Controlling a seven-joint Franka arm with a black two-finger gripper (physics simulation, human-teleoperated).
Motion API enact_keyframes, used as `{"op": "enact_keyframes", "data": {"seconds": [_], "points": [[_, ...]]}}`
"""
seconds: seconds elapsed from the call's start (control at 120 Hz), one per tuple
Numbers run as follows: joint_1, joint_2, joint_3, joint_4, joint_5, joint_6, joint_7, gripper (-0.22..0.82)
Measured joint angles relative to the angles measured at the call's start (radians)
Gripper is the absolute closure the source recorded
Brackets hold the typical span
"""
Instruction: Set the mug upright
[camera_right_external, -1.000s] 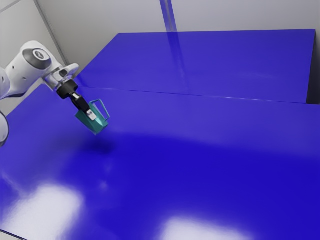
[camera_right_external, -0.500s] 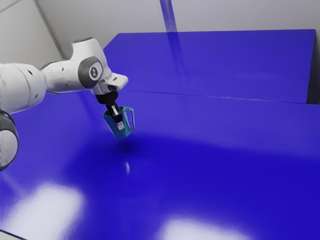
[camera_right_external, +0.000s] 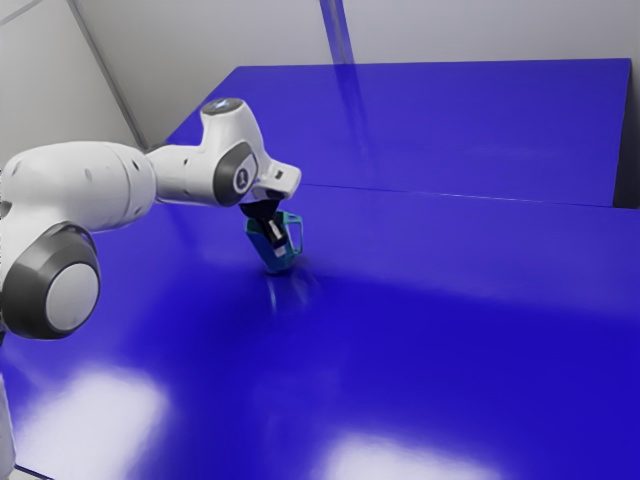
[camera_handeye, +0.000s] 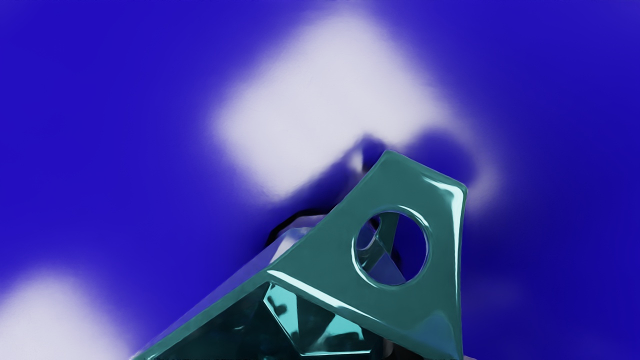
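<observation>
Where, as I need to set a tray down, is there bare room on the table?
One wide bare patch of blue table runs from the teal mug to the exterior view's right, short of the seam; another lies nearer, between the two glare spots. It's crowded at the exterior view's left, by the arm, and around the gripper and mug.
</observation>
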Motion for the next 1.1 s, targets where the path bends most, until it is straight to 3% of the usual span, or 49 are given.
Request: {"op": "enact_keyframes", "data": {"seconds": [0.308, 0.467, 0.567, 0.833, 0.992, 1.1], "points": [[0.028, 0.027, -0.037, 0.006, 0.002, 0.024, -0.047, 0.78], [0.029, 0.022, -0.038, 0.004, -0.002, 0.023, -0.055, 0.43], [0.029, 0.011, -0.037, 0.004, -0.001, 0.021, -0.059, 0.27], [0.021, -0.183, -0.024, -0.002, 0.014, -0.046, -0.071, 0.08], [-0.005, -0.337, 0.001, 0.022, 0.103, -0.205, -0.138, 0.04], [-0.005, -0.37, 0.014, 0.152, 0.144, -0.354, -0.182, 0.02]]}}
